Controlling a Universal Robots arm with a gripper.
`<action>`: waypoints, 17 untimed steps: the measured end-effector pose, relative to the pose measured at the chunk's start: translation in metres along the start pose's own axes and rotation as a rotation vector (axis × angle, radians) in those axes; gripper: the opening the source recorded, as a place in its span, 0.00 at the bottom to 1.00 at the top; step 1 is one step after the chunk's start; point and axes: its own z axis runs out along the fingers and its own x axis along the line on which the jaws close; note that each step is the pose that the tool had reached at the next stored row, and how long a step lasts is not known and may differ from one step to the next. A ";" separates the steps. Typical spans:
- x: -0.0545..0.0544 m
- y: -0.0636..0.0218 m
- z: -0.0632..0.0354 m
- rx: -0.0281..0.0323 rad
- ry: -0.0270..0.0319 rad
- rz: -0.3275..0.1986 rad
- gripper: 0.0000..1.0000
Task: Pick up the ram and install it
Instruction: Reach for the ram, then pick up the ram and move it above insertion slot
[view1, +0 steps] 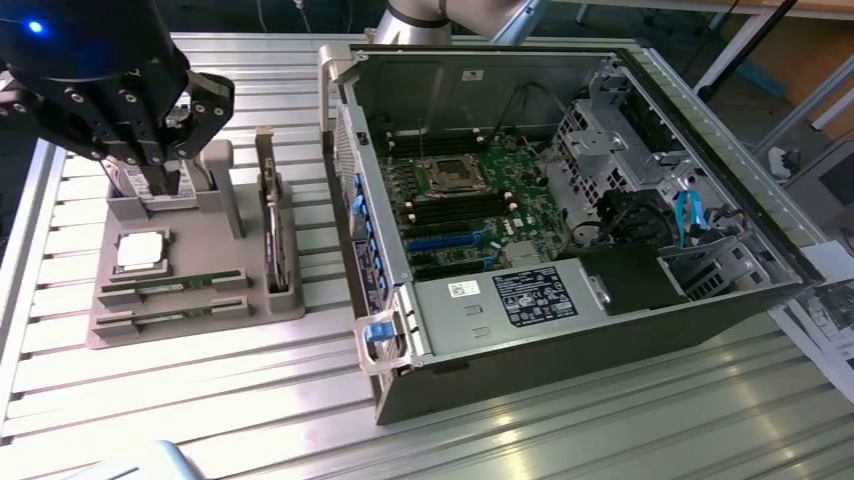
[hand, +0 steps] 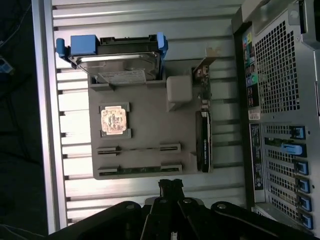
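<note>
Ram sticks (view1: 174, 284) both lie in the grey tray (view1: 200, 252), lower left of exterior view; gripper (view1: 163, 185), upper left, fully closed, holding nothing. Pickup and install not done.

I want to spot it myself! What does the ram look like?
Find the grey tray on the slatted table, on the exterior view's left of the computer case. On it, next to the square silver chip, the ram sits in a slot. It's long, thin and green, unlike the tall dark card, and closer to the chip than its twin stick.
</note>
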 end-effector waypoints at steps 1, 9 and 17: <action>-0.001 -0.0064 0.0003 0.0001 0.0001 0.000 0.11; -0.001 -0.0150 0.0006 0.0000 0.0000 0.000 0.11; -0.001 -0.0150 0.0005 0.0000 0.0000 0.000 0.11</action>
